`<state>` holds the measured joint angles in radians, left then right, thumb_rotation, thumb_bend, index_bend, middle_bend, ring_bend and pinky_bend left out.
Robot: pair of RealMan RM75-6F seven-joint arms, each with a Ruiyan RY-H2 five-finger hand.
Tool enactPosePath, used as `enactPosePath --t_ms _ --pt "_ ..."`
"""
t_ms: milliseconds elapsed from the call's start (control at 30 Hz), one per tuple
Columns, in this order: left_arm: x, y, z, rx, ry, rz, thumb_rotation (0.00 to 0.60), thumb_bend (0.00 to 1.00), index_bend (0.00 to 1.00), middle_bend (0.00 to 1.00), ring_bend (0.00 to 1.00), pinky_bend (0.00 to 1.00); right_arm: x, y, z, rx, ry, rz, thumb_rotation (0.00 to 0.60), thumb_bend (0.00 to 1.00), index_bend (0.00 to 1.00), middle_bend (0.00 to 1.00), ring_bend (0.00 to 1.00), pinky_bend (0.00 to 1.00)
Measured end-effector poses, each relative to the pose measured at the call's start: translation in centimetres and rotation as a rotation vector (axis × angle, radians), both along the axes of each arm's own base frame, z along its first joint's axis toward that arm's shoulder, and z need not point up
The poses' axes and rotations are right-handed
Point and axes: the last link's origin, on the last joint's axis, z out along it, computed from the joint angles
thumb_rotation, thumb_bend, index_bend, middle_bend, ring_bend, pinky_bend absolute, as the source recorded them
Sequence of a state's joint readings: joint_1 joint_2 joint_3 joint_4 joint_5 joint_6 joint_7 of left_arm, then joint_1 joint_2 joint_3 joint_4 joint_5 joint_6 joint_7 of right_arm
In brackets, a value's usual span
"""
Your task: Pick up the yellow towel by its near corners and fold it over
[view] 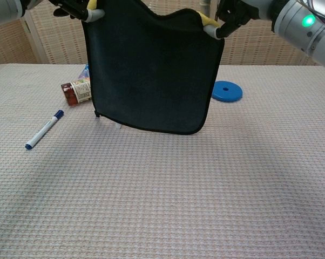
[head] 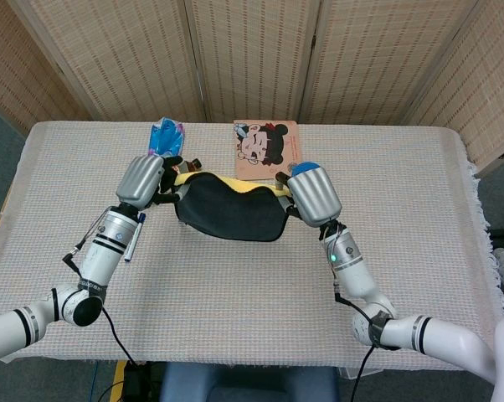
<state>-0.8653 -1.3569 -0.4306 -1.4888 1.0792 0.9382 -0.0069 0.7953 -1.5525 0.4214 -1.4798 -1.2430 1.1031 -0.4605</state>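
Note:
The towel (head: 231,211) hangs in the air between my two hands, its dark underside toward me and a yellow strip showing along its top edge. In the chest view the towel (view: 151,70) is a dark sheet whose lower edge floats just above the table. My left hand (head: 143,180) pinches the left top corner. My right hand (head: 312,194) pinches the right top corner. Both hands are raised well above the tabletop, over its far half.
A blue pen (view: 43,129) lies on the table at the left. A brown bottle (view: 76,90) lies behind it, a blue disc (view: 227,91) at the right. A blue packet (head: 164,136) and a cartoon mat (head: 264,149) lie at the back.

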Motion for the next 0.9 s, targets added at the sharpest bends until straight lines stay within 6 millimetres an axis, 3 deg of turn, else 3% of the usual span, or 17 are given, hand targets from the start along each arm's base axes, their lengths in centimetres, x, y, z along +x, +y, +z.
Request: enactPosePath --t_ms 367,900 --pt "-0.4 3.2 0.7 0.022 -0.03 0.117 0.6 0.45 0.6 0.95 0.77 0.9 0.0 -3.1 -0.4 -0.045 0.047 -0.036 0.6 0.45 0.75 0.99 1.0 1.0" --pt "-1.0 5.1 0.5 0.038 -0.008 0.197 0.6 0.45 0.59 0.94 0.75 0.9 1.8 -5.5 -2.4 -0.06 0.093 -0.016 0.6 0.41 0.75 0.99 1.0 1.0"
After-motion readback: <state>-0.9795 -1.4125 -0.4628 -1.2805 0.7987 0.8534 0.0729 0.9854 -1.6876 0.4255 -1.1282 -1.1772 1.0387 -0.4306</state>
